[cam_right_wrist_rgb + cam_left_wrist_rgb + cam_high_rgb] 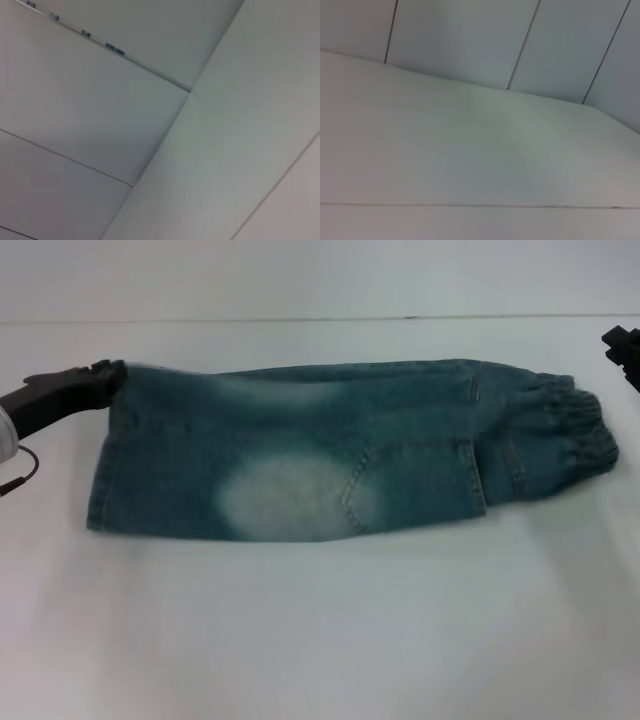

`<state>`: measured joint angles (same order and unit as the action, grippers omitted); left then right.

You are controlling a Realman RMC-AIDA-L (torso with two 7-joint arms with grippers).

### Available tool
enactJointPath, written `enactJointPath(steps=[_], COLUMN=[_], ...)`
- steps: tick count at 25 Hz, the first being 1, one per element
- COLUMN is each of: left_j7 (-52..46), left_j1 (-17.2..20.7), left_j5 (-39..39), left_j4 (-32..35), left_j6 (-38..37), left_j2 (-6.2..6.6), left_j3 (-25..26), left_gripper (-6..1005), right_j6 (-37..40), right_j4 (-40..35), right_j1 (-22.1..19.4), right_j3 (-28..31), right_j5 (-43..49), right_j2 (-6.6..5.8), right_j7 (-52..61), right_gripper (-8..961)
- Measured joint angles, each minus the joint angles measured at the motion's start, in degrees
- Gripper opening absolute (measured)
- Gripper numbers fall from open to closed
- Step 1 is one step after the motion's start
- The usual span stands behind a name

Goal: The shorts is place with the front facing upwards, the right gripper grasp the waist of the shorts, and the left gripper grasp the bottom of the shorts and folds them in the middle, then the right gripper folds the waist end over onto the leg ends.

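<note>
The denim shorts (pixel 330 450) lie flat on the white table (pixel 320 640), spanning the middle of the head view from the 9 o'clock side to the 3 o'clock side. The elastic waist (pixel 575 430) points toward 3 o'clock and the leg ends (pixel 110 470) toward 9 o'clock. The garment appears already doubled along its length, one leg resting on the other, so the first fold is judged complete. The second fold, carrying the waist over onto the leg ends, is not yet done. The left gripper (pixel 100 375) sits at the far corner of the leg ends, at about 9 o'clock, clenched on the hem. The right gripper (pixel 622 350) shows only as a dark tip at the 3 o'clock edge, near the waist but apart from it, and grasps nothing visible; its finger state cannot be determined from these views. Both wrist views show only pale wall panels and bare surface, with no cloth in sight. A thin dark cable (pixel 22 472) hangs beside the left arm at 9 o'clock, clear of the shorts. Nothing stands between the waist and the leg ends, so the path for the remaining fold is judged unobstructed.
</note>
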<state>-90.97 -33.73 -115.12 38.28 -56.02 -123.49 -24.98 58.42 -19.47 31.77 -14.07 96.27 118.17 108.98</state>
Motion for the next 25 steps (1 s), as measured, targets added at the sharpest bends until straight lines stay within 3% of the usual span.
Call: enactJointPath(steps=[2,7,9,14,18,23,25], left_j7=[-0.23,-1.34,-2.22,-1.69,-2.38,-3.15,-3.16], left_j1=[0.01,0.94,1.72,3.16,3.44,3.23,3.01], left_j5=[0.00,-0.06,-0.26,1.37,1.60,1.63,1.73], left_j4=[0.26,3.55,6.12,9.09,9.29,9.46,9.35], left_j6=[-0.10,-1.19,-1.61,-7.41,-8.96,-9.00,-8.87], left_j2=[0.08,0.16,-0.19,-0.48,-0.59,-0.61,-0.61], left_j3=[-0.27,-0.48,-0.67,-3.49,-8.70,-12.59,-13.50], left_gripper=[58,263,340,534,691,774,807], right_j6=[-0.01,1.45,2.82,7.38,10.23,11.21,10.85], right_j4=[-0.12,-0.68,-2.08,-7.31,-10.47,-11.64,-11.64], right_j1=[-0.39,-2.59,-4.01,-8.37,-11.06,-11.91,-11.65], right_j3=[-0.14,-0.22,-0.84,-6.86,-10.10,-10.33,-10.40], right_j5=[0.10,0.07,0.19,1.21,5.04,7.62,7.87], right_j2=[-0.38,-1.60,-1.85,-1.88,-1.94,-1.89,-1.79], right_j7=[0.15,0.39,0.14,0.19,0.35,0.04,-0.14], right_gripper=[208,438,479,582,665,912,924])
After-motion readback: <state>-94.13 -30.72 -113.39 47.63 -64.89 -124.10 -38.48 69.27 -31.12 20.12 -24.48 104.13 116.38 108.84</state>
